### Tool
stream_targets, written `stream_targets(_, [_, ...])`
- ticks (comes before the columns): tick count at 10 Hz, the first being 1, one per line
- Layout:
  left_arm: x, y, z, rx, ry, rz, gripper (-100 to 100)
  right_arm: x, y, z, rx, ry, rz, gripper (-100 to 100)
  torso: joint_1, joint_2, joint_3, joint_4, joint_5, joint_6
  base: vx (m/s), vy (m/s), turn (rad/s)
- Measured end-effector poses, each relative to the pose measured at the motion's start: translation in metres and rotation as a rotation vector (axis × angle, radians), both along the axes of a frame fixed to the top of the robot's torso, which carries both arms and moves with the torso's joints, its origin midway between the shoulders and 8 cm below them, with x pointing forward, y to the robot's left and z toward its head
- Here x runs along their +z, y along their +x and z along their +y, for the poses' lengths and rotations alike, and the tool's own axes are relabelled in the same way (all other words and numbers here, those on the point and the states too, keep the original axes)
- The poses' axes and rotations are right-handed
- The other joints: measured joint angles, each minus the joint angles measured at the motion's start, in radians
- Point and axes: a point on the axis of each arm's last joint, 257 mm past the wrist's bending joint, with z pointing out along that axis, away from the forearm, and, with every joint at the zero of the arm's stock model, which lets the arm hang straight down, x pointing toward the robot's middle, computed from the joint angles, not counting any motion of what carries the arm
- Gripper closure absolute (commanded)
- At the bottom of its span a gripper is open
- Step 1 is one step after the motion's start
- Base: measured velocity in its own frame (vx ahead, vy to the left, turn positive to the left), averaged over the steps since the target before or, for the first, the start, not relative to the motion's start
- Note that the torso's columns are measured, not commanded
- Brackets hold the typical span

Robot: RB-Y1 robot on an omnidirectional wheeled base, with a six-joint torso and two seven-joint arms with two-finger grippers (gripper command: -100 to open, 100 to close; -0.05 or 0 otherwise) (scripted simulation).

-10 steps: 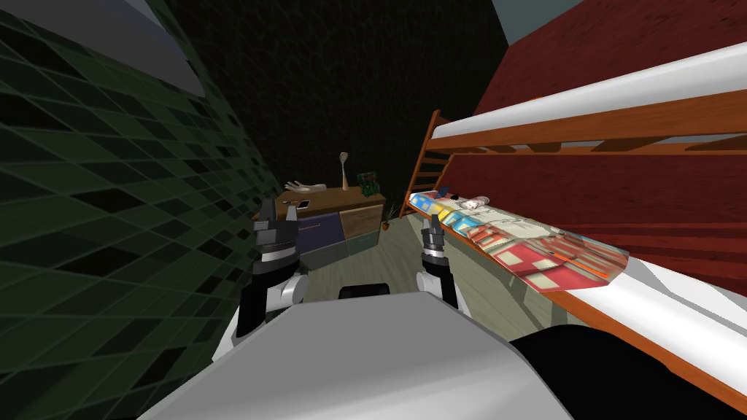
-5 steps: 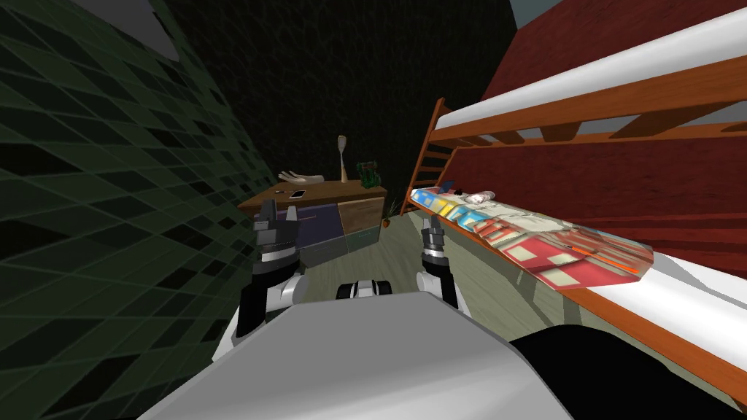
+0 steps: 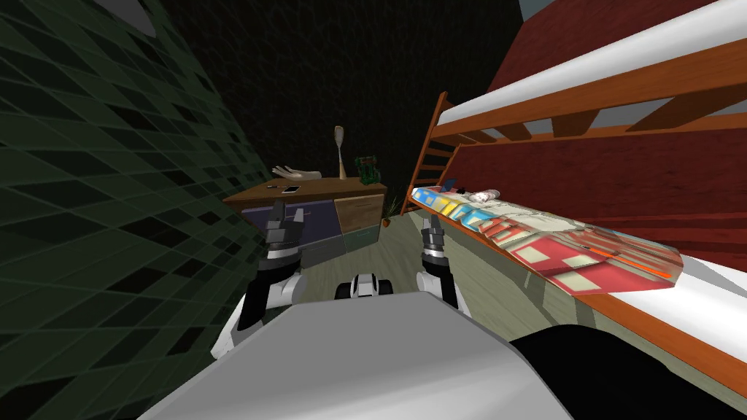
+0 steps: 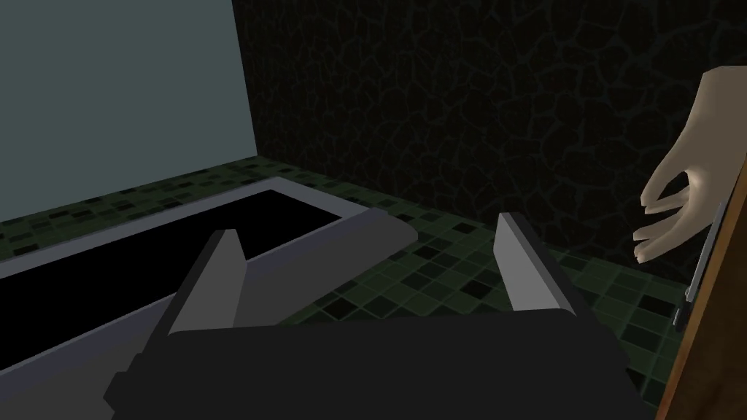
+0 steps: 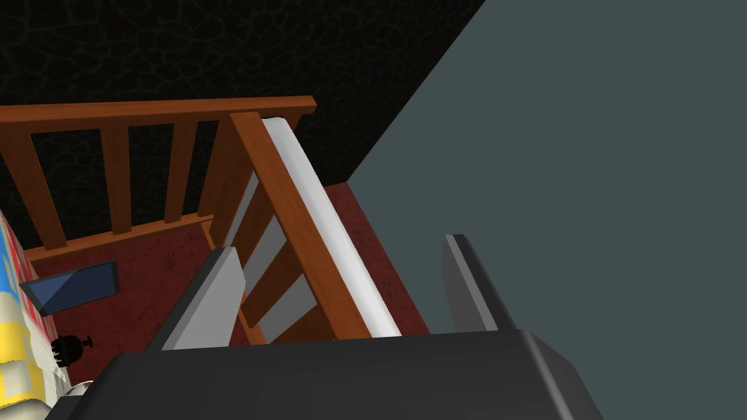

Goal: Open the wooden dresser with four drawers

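Left gripper [image 3: 287, 217] is raised beside the green tiled wall [image 3: 109, 219], fingers spread wide, holding nothing. Ahead of it and well apart, the dresser [image 3: 359, 211] stands against the dark far wall, its 4 drawers closed. Right gripper [image 3: 432, 226], likewise spread and empty, is near the bunk bed [image 3: 583, 95].

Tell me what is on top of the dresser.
On the dresser top stand a pale hand model, a flat white slab, a tall spoon-like piece and a green item. Whatever lies behind them is covered.
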Motion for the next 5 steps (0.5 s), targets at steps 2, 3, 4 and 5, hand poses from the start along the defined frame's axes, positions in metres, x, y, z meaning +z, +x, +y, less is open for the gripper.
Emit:
stream_targets(2, [-0.020,0.015,0.006,0.003,0.025,0.050,-100,0.000,0.000,0.000,0.000,0.000,0.000,0,0.001,0.001,0.000,0.001,0.000,0.000,0.139,-0.115,0.034])
stream_targets(3, [-0.030,0.021,0.008,0.007,0.031,0.074,-100,0.000,0.000,0.000,0.000,0.000,0.000,0,0.001,0.001,0.000,0.001,0.000,0.000,0.110,-0.108,0.020])
stream_targets(4, [-0.037,0.025,0.009,0.011,0.035,0.093,-100,0.000,0.000,0.000,0.000,0.000,0.000,0,0.002,0.004,0.002,0.001,0.000,0.000,0.094,-0.090,0.027])
stream_targets(5, [-0.047,0.030,0.011,0.015,0.038,0.113,-100,0.000,0.000,0.000,0.000,0.000,0.000,0,0.003,0.005,0.003,0.002,0.001,0.000,0.123,-0.092,0.036])
